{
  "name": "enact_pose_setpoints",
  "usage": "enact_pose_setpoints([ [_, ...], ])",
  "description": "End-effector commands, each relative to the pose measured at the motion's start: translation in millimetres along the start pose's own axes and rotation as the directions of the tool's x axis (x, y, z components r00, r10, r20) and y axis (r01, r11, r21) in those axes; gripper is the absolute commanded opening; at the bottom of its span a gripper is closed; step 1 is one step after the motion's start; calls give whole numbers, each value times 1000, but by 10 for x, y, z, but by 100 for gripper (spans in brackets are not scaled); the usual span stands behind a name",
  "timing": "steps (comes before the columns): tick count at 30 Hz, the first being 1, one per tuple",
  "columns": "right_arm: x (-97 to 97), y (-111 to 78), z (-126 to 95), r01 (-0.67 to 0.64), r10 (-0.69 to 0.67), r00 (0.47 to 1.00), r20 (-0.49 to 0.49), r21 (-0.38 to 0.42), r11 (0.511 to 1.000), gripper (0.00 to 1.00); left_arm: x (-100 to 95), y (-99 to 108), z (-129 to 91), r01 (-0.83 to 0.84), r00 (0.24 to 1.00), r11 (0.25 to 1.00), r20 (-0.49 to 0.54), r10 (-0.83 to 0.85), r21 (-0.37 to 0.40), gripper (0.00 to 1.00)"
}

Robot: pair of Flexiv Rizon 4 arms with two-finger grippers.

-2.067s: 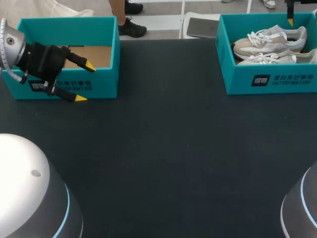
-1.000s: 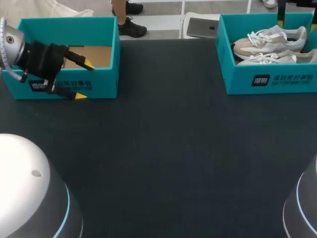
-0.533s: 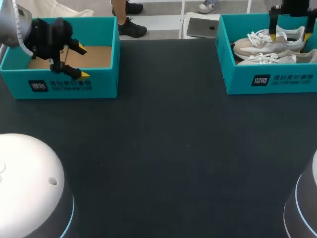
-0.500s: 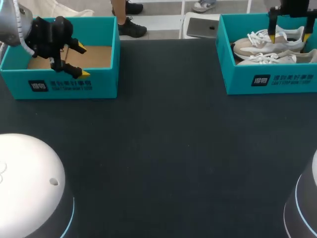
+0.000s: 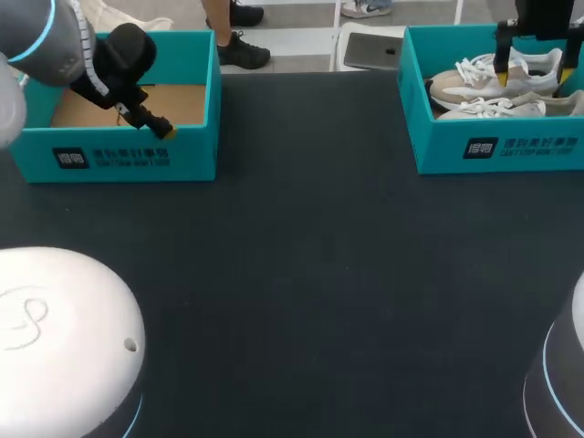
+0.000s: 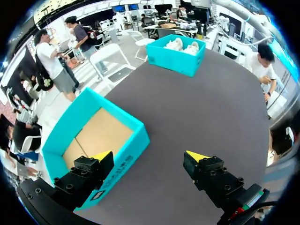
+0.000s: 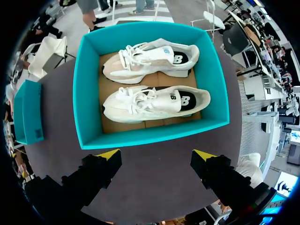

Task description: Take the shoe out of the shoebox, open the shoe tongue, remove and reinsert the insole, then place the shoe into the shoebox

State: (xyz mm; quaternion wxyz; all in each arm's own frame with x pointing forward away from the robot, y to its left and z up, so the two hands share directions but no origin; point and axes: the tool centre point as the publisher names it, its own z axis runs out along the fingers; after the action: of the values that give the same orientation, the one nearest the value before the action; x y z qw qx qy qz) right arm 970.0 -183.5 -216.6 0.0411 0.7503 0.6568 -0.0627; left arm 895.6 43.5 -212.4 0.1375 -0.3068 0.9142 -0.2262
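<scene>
Dark matte worktop (image 5: pixel 319 274), two open teal cardboard boxes at its far side, well apart.

Teal shoebox (image 5: pixel 497 146) on the right: holds a pair of cream-and-beige lace-up sneakers with white laces, both standing upright on the brown cardboard floor, just beside each other, toes toward the same wall. Far sneaker (image 7: pixel 150 58) along the back wall, near sneaker (image 7: pixel 154 103) along the front wall. Both fully inside the box; neither touched.

Right gripper (image 7: pixel 156 154): up over the shoebox, looking straight down into it. Fingers spread wide, nothing between them. In the right wrist view both yellow tips over the worktop just outside the box's near wall. In the head view one finger (image 5: pixel 501 55) lined up in front of the far sneaker.

Teal box with a bare brown cardboard floor (image 5: pixel 119 155) on the left: no contents seen.

Left gripper (image 6: pixel 150 157): above that box's front right part. Fingers far apart, holding nothing; in the left wrist view one tip over the box's corner, the other over bare worktop.
</scene>
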Motion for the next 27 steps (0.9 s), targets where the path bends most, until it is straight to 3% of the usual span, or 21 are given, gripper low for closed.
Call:
enact_pose_setpoints([
  [1, 2, -13, 2, -1, 1, 1000, 0, -3, 1000, 100, 9, 6, 19, 454, 880, 859, 271, -390, -237, 100],
  [7, -92, -244, 52, -11, 10, 1000, -28, -20, 1000, 100, -149, -8, 36, 718, 696, 627, 279, -662, -303, 100],
  [12, -200, -413, 97, -37, 36, 998, -44, -25, 999, 100, -218, -7, 67, 797, 596, 510, 280, -753, -324, 100],
  [17, -298, -599, 69, -57, 55, 997, -55, -31, 998, 100, -307, 4, 88, 841, 511, 408, 271, -816, -356, 100],
  [27, -497, -846, 12, -112, 108, 991, -81, -53, 992, 100, -554, 50, 38, 904, 359, 255, 284, -889, -343, 100],
])
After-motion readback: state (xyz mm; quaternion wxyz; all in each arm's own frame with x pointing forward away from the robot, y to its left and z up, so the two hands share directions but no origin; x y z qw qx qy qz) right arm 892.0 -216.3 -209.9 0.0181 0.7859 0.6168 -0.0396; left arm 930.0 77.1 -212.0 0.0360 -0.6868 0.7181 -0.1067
